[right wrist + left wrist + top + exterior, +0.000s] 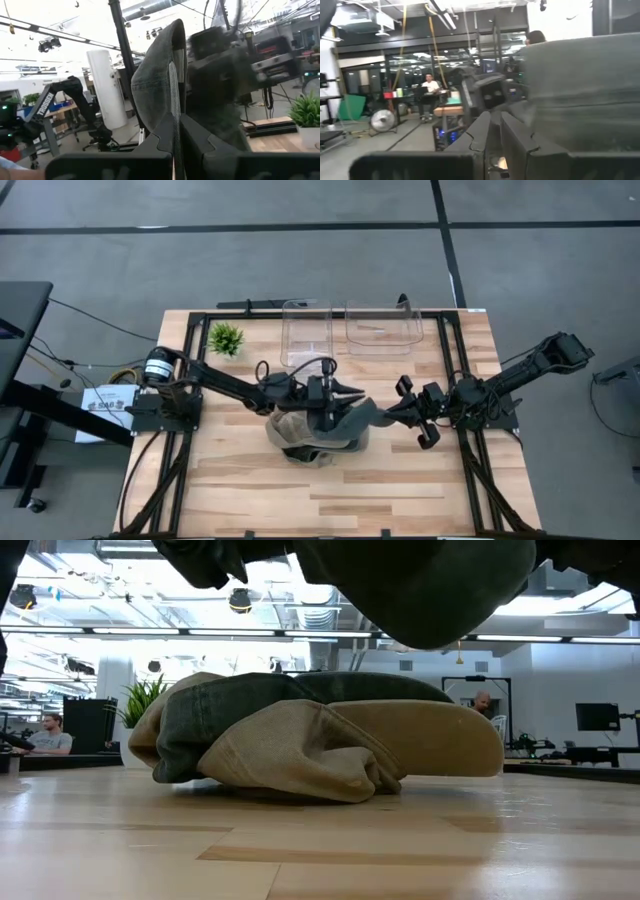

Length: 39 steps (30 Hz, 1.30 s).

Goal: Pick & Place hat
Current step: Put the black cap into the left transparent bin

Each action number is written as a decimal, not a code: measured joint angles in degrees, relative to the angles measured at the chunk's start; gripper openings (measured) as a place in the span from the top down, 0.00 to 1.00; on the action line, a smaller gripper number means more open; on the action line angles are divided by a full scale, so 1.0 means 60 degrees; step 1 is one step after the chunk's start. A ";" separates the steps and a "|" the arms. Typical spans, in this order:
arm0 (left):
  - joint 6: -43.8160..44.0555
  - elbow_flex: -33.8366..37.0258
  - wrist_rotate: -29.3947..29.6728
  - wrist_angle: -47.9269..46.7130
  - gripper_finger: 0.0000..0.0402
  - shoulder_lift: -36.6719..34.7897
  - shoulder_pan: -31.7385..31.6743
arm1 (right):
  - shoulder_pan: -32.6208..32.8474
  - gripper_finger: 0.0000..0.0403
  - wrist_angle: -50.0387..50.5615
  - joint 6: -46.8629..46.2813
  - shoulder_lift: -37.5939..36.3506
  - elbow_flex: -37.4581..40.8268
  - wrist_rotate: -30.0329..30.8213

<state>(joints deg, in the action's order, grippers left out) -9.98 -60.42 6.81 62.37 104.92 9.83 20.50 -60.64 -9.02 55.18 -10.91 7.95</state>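
A dark grey hat (358, 416) hangs in the air between my two grippers, above the middle of the table; the low view shows its underside (430, 590) at the top. My left gripper (348, 391) reaches in from the table's left and is shut beside the hat's cloth (585, 95). My right gripper (404, 408) comes from the right and is shut on the hat. Under the lifted hat, a pile of hats (320, 745) rests on the wood: a beige cap with a flat brim (440, 740) and a grey-green one (200, 720). My left gripper is shut with the grey hat's cloth (545, 100) lying against one finger (520, 135). The place of contact is hidden by the fingers and the cloth, so which part it has cannot be told. The hat is lifted clear. My right gripper pinches the hat's thin edge (173, 100) between its two fingers (160, 137), coming level from the table's right. The edge stands upright, seen end-on, and rises beyond the fingers. The hat is clear of the table.
Two clear plastic bins (306, 330) (384, 326) stand at the table's far edge, and a small green plant (226, 338) at far left. The near half of the table (400, 490) is bare wood. People sit in the room beyond.
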 joint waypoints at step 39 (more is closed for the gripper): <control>-0.0288 0.0009 -0.0404 0.0177 0.90 -0.0040 -0.0347 | -0.0001 0.99 0.0176 0.0005 0.0000 -0.0005 0.0177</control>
<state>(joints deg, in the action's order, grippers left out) -11.70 -60.37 4.38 63.43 104.68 7.75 20.49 -59.58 -8.99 55.18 -10.94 9.02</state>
